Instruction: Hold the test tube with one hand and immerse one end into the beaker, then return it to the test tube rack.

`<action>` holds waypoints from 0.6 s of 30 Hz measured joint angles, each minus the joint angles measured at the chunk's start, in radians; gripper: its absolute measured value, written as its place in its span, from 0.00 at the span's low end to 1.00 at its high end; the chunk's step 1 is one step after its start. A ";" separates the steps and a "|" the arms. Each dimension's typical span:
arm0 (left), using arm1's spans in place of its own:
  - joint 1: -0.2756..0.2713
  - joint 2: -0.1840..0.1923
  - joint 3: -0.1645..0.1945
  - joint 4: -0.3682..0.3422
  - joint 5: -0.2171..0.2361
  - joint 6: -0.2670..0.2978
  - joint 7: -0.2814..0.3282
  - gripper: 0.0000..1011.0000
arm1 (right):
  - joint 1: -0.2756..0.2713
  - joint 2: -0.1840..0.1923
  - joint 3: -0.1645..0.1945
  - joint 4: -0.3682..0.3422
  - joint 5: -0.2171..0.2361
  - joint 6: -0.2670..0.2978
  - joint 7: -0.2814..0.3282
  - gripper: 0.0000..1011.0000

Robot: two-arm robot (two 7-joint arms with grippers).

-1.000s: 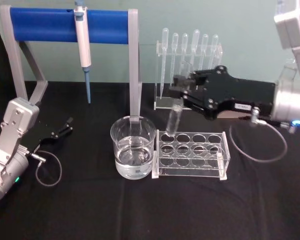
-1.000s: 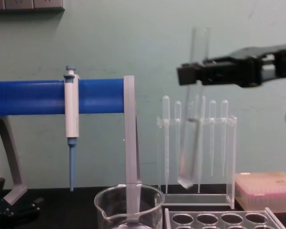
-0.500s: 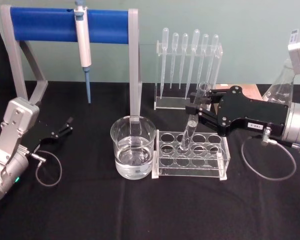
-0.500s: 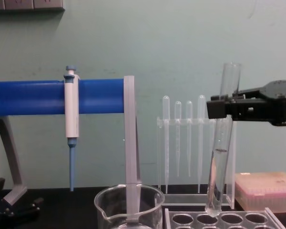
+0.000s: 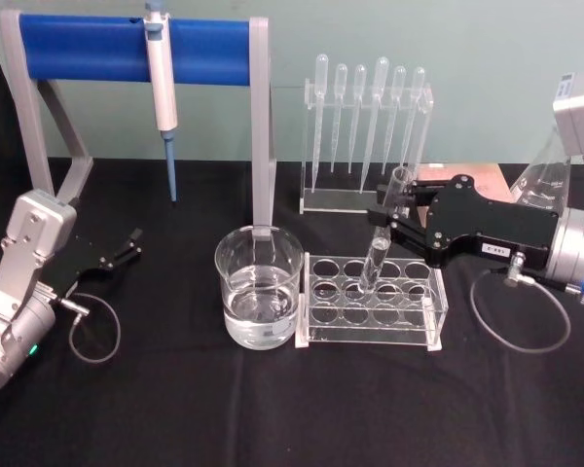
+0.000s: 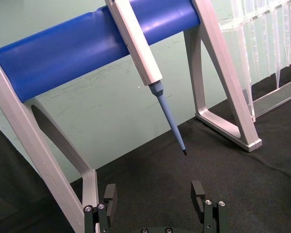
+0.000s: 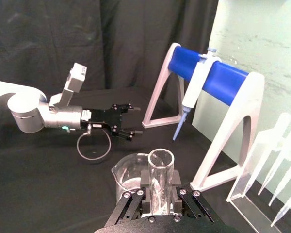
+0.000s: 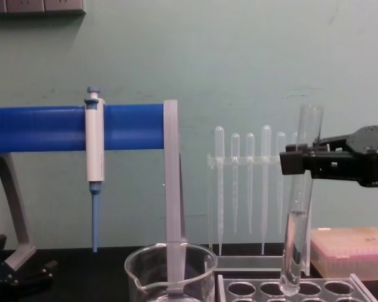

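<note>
- The right gripper (image 5: 386, 219) reached in level from the right side of the table, its black body ahead of a silver wrist with a blue glowing ring, and its jaws were clamped on the upper part of the test tube (image 5: 382, 243).
- The test tube leaned slightly, open rim up and tipped toward the gripper, and its round bottom was over the middle row of holes of the clear tube rack (image 5: 372, 300).
- The beaker (image 5: 259, 287), holding clear liquid, stood just left of the rack, touching or nearly touching its end; the tube was apart from it.
- The left gripper (image 5: 128, 243) lay low at the left of the table, near the foot of the blue-barred stand (image 5: 131, 49), well apart from the beaker.
- From the side, the chest view showed the test tube (image 8: 299, 207) with some clear liquid in its lower part and its tip level with the rack top.
- The right wrist view looked down the open rim of the test tube (image 7: 161, 170) between the two jaws, with the beaker (image 7: 128, 174) beyond it and the left gripper (image 7: 128, 120) farther off.
- The left wrist view showed the left gripper (image 6: 155, 199) with its fingers spread wide and nothing between them, and the white-and-blue pipettor (image 6: 145, 63) hanging on the blue bar above.
- A rack of plastic pipettes (image 5: 368, 126) stood behind the tube rack.
</note>
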 joint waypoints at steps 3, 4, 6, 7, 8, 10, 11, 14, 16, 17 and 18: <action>0.000 0.000 0.000 0.000 0.000 0.000 0.000 0.99 | -0.002 -0.007 0.001 0.010 -0.006 -0.001 0.001 0.23; 0.000 0.000 0.000 0.000 0.000 0.000 0.000 0.99 | -0.003 -0.011 0.001 0.014 -0.008 -0.002 0.003 0.23; 0.000 0.000 0.000 0.000 0.000 0.000 0.000 0.99 | -0.003 -0.015 0.001 0.017 -0.010 -0.003 0.005 0.23; 0.000 0.000 0.000 0.000 0.000 0.000 0.000 0.99 | -0.004 -0.019 0.000 0.021 -0.013 -0.003 0.006 0.23; 0.000 0.000 0.000 0.000 0.000 0.000 0.000 0.99 | -0.004 -0.021 -0.001 0.023 -0.014 -0.004 0.006 0.23; 0.000 0.000 0.000 0.000 0.000 0.000 0.000 0.99 | -0.005 -0.025 -0.001 0.027 -0.016 -0.004 0.007 0.23; 0.000 0.000 0.000 0.000 0.000 0.000 0.000 0.99 | -0.007 -0.028 -0.002 0.030 -0.019 -0.004 0.007 0.23; 0.000 0.000 0.000 0.000 0.000 0.000 0.000 0.99 | -0.008 -0.032 -0.003 0.037 -0.025 -0.004 0.008 0.23; 0.000 0.000 0.000 0.000 0.000 0.000 0.000 0.99 | -0.009 -0.034 -0.003 0.041 -0.028 -0.005 0.008 0.23; 0.000 0.000 0.000 0.000 0.000 0.000 0.000 0.99 | -0.010 -0.036 -0.003 0.044 -0.031 -0.005 0.008 0.23; 0.000 0.000 0.000 0.000 0.000 0.000 0.000 0.99 | -0.010 -0.037 -0.003 0.046 -0.032 -0.005 0.009 0.23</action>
